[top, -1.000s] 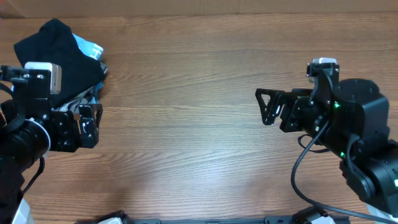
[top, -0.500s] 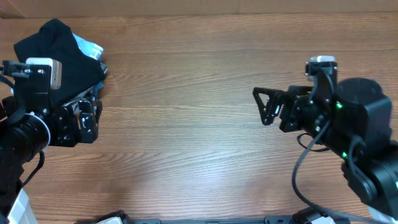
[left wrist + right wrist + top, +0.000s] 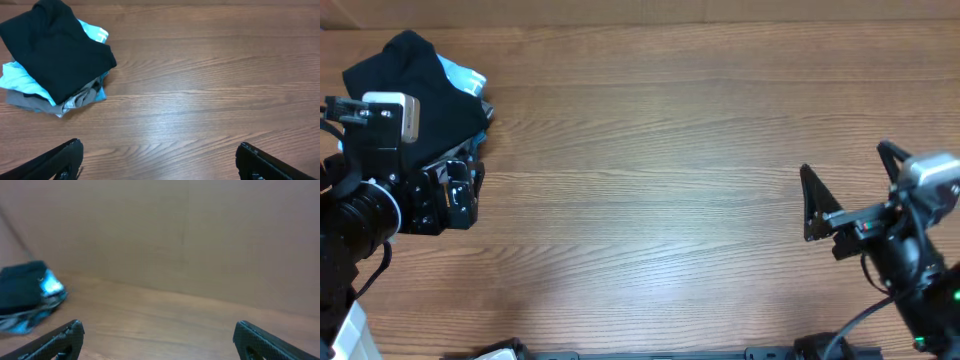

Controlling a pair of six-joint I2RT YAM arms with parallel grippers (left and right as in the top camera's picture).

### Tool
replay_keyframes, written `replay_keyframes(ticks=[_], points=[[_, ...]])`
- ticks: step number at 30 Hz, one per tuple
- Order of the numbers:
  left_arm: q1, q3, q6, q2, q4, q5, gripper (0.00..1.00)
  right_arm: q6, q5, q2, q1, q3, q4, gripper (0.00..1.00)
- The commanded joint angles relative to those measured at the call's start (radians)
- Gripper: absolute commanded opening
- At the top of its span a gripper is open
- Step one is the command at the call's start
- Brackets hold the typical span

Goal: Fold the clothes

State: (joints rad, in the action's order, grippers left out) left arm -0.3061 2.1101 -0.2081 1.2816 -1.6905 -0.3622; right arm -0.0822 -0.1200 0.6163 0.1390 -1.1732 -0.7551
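From overhead, the shirt (image 3: 410, 85) lies bunched on top of a pile (image 3: 460, 150) at the table's (image 3: 650, 150) far left, over a blue garment (image 3: 468, 78). The left gripper (image 3: 475, 195) is just beside the pile with its jaws spread and empty, and the right gripper (image 3: 845, 175) is well apart at the right edge, also spread wide and holding nothing. In the left wrist view the shirt covers the blue garment and a grey one (image 3: 30, 102), ahead and left of the two fingers (image 3: 60, 160), which touch nothing. The right wrist view is blurred, with the pile far off at the left, both fingertips apart over wood, and a plain wall (image 3: 190, 240) behind.
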Motion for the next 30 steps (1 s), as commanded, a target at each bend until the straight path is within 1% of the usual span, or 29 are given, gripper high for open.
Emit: replay_keyframes(ticks=[1, 2, 3, 5, 8, 11, 14, 20, 23, 30], points=[[0.005, -0.004, 0.022, 0.006, 0.001, 0.007, 1.0, -0.059, -0.09, -0.127, -0.096, 0.217, 0.021, 1.0], [0.005, -0.004, 0.022, 0.006, 0.001, 0.007, 1.0, -0.054, -0.097, -0.177, -0.116, 0.287, 0.032, 1.0], [0.006, -0.004, 0.022, 0.006, 0.001, 0.007, 1.0, -0.048, -0.122, -0.273, -0.137, 0.406, 0.047, 1.0], [0.005, -0.004, 0.022, 0.006, 0.001, 0.007, 1.0, -0.048, -0.152, -0.379, -0.148, 0.529, 0.049, 1.0], [0.005, -0.004, 0.022, 0.006, 0.001, 0.007, 1.0, -0.008, -0.163, -0.503, -0.148, 0.668, 0.055, 1.0], [0.005, -0.004, 0.022, 0.006, 0.001, 0.007, 1.0, 0.077, -0.163, -0.615, -0.148, 0.805, 0.085, 1.0], [0.005, -0.004, 0.022, 0.006, 0.001, 0.007, 1.0, 0.121, -0.163, -0.611, -0.15, 0.9, 0.151, 1.0], [0.005, -0.004, 0.022, 0.006, 0.001, 0.007, 1.0, 0.121, -0.174, -0.613, -0.15, 1.041, 0.285, 1.0], [0.005, -0.004, 0.022, 0.006, 0.001, 0.007, 1.0, 0.121, -0.174, -0.613, -0.15, 1.043, 0.313, 1.0], [0.005, -0.004, 0.022, 0.006, 0.001, 0.007, 1.0, 0.121, -0.174, -0.613, -0.15, 1.043, 0.305, 1.0]])
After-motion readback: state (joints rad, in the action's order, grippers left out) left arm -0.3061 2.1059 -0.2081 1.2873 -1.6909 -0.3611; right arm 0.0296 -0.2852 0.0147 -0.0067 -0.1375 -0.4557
